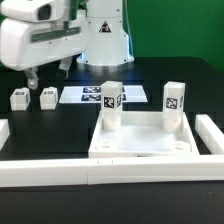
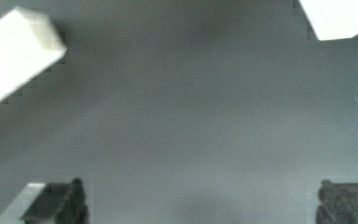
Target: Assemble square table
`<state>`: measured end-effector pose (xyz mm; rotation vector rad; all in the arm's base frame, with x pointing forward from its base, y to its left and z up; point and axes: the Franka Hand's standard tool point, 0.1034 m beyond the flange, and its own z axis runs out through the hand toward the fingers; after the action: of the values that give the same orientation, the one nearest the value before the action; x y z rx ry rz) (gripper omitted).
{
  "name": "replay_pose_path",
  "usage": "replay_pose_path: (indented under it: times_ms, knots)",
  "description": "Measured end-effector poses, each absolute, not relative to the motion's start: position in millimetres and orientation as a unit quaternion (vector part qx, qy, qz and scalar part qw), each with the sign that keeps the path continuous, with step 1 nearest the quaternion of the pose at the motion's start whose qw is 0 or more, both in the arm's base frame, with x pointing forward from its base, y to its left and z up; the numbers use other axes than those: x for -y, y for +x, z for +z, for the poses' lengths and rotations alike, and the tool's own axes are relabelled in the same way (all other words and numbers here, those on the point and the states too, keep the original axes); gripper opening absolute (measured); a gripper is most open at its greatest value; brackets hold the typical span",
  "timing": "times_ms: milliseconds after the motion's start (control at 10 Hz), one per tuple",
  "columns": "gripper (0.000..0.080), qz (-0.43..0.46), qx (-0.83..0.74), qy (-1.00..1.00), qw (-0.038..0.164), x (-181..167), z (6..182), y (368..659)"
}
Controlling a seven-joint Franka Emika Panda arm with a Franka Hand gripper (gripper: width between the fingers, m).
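The white square table top (image 1: 140,150) lies near the front, on the exterior view's right. Two white tagged legs (image 1: 111,106) (image 1: 174,103) stand upright at its two far corners. Two more legs (image 1: 20,98) (image 1: 48,97) lie loose on the black table at the exterior view's left. My gripper (image 1: 48,73) hangs open just above and behind these two, touching neither. In the wrist view the gripper (image 2: 202,205) is wide open over bare dark table, with one dark finger (image 2: 55,200) at each side. Two white pieces (image 2: 16,50) (image 2: 345,15) show at the picture's edges, outside the jaws.
The marker board (image 1: 88,95) lies flat behind the table top, beside the loose legs. Long white rails border the work area at the front (image 1: 90,172), at the exterior view's right (image 1: 211,135) and at its left (image 1: 3,130). The robot base (image 1: 105,35) stands at the back.
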<state>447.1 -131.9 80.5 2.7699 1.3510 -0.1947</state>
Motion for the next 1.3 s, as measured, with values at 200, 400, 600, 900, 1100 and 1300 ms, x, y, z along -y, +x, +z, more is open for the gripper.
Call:
replay_pose_path:
  times_ms: [200, 400, 600, 900, 1100, 1300]
  knots:
    - [0.0649, -0.058, -0.368, 0.928, 0.020, 130, 79.5, 448]
    - [0.0649, -0.056, -0.313, 0.948, 0.020, 128, 78.5, 448]
    - [0.0649, -0.058, -0.223, 0.973, 0.019, 132, 75.3, 442]
    - [0.0649, -0.069, -0.064, 0.996, -0.002, 151, 61.5, 414]
    - [0.0649, -0.070, -0.059, 0.996, -0.002, 146, 62.0, 417]
    - [0.0649, -0.076, -0.061, 0.995, -0.004, 145, 61.5, 416]
